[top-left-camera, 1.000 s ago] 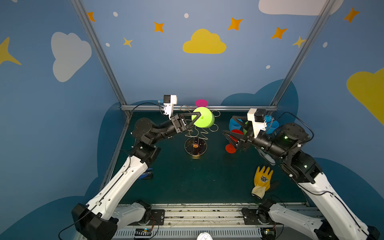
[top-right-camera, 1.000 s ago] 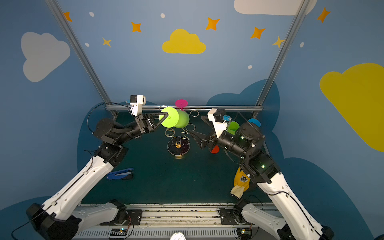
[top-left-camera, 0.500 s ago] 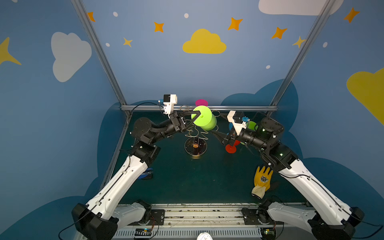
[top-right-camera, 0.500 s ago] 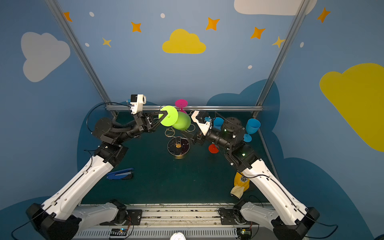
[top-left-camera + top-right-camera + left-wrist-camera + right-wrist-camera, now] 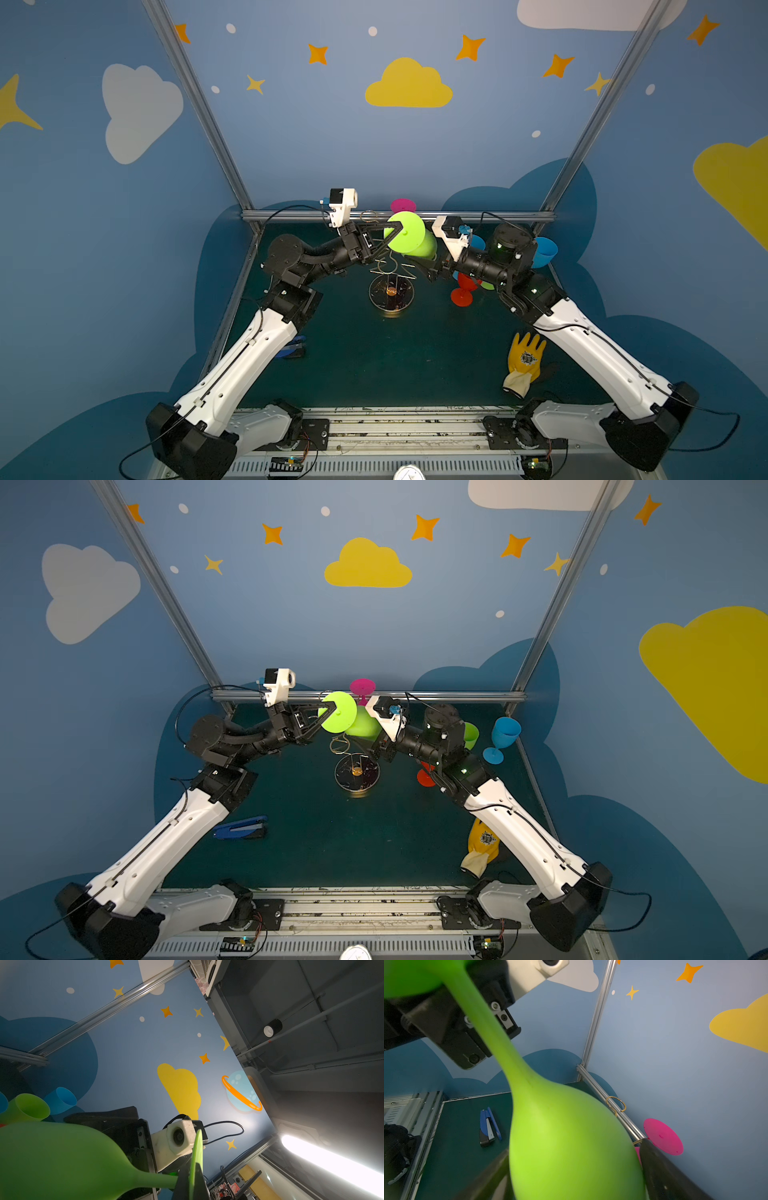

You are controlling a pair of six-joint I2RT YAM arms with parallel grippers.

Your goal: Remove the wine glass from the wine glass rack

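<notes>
Teal table (image 5: 374, 365): stapler (image 5: 241, 828), glove (image 5: 525, 361), rack (image 5: 391, 291), pink glass (image 5: 362, 686)

Both arms reach inward to mid-frame in both top views. The left gripper (image 5: 395, 228) is pinched closed on the glass (image 5: 409, 240) foot; the right gripper (image 5: 424, 266) is spread wide, fingers (image 5: 664, 1176) flanking its bowl.

1. My long arm links (image 5: 249, 357) are smooth white shells, each with a thin black cable clipped along it.
2. My joints (image 5: 286, 253) are round, matt-black housings; green lights (image 5: 500, 246) glow on the right arm's.
3. A white boxy camera (image 5: 341, 203) tops each wrist, trailing a looping black cable (image 5: 291, 208).
4. My tool fingers (image 5: 664, 1178) are black and tapered; silver screws (image 5: 495, 1006) dot the block of my left tool (image 5: 397, 227).
5. My shoulder ends (image 5: 195, 449) are chunky black blocks beside white base housings (image 5: 257, 424).
</notes>
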